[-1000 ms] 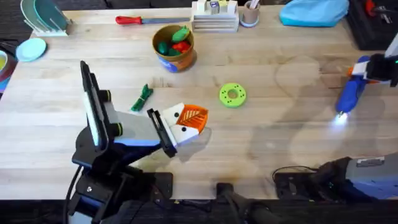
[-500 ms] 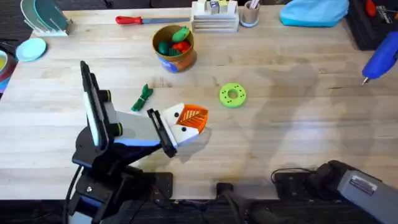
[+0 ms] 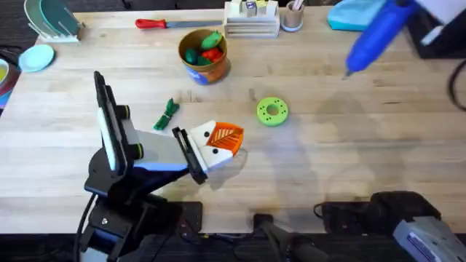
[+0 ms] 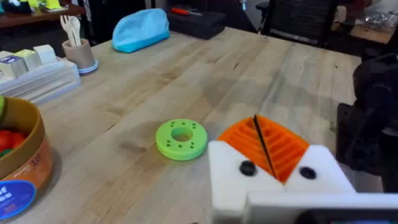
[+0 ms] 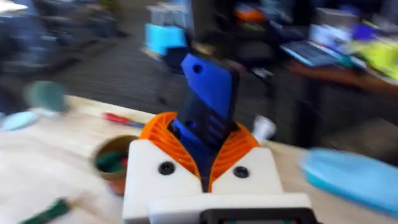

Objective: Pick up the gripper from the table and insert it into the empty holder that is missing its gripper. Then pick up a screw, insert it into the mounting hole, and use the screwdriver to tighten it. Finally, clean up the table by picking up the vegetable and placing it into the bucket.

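Right pincer [image 5: 205, 171] lifts the blue-handled screwdriver [image 3: 375, 35] above the far right of the wooden counter [image 3: 349, 145].
Its orange ribbed pads [image 5: 239, 149] clamp the handle; the left pincer [image 4: 264, 152] rests with its fingers pressed together, empty, beside the flat green disc [image 4: 181, 139].

Blue screwdriver [image 3: 378, 33] held aloft, tilted; green vegetable [image 3: 167, 114] lies beside bucket [image 3: 204, 55].

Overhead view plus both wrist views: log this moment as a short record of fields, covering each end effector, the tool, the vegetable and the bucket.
left end effector: shut, low over the table, nothing between its pads
right end effector: shut on the screwdriver
screwdriver: raised over the table's far right, tip slanting down
vegetable: lying on the table, left of the green disc
bucket: upright, toy food inside
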`<control>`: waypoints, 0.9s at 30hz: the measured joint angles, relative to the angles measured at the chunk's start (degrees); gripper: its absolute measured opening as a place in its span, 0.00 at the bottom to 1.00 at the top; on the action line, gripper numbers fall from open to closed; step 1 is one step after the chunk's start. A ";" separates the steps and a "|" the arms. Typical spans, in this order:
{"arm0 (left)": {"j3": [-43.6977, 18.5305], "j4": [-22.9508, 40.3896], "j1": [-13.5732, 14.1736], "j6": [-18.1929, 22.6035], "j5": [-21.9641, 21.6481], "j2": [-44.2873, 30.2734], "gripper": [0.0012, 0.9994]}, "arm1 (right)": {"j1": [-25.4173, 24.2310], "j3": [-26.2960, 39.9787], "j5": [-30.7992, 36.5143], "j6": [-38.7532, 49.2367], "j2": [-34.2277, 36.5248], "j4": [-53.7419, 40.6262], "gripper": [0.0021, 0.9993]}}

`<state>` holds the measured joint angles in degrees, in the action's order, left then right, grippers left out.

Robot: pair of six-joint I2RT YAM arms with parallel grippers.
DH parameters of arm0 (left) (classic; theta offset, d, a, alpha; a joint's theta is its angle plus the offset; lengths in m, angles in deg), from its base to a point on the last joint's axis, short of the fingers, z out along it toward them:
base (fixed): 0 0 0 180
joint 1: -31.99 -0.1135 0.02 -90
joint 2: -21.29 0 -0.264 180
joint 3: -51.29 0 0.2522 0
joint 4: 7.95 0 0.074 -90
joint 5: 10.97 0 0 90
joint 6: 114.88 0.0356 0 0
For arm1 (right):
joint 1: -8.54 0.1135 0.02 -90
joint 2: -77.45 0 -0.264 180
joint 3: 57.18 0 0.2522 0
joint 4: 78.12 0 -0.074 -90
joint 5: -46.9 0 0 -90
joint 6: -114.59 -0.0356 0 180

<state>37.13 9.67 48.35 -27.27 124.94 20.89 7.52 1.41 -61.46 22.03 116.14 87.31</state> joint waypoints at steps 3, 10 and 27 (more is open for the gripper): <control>0.00 0.00 0.00 0.00 0.00 0.00 0.00 | 10.46 -4.19 -1.06 -2.21 -2.19 9.30 0.02; 0.00 0.00 0.00 0.00 0.00 0.00 0.00 | 31.32 -6.09 -1.14 -3.65 1.48 21.46 0.02; 0.00 0.00 0.00 0.01 0.00 0.00 0.00 | 52.13 -6.13 -1.04 2.61 27.49 50.15 0.02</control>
<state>37.13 9.67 48.35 -27.26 124.94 20.89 59.66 -4.72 -62.50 24.64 143.64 137.46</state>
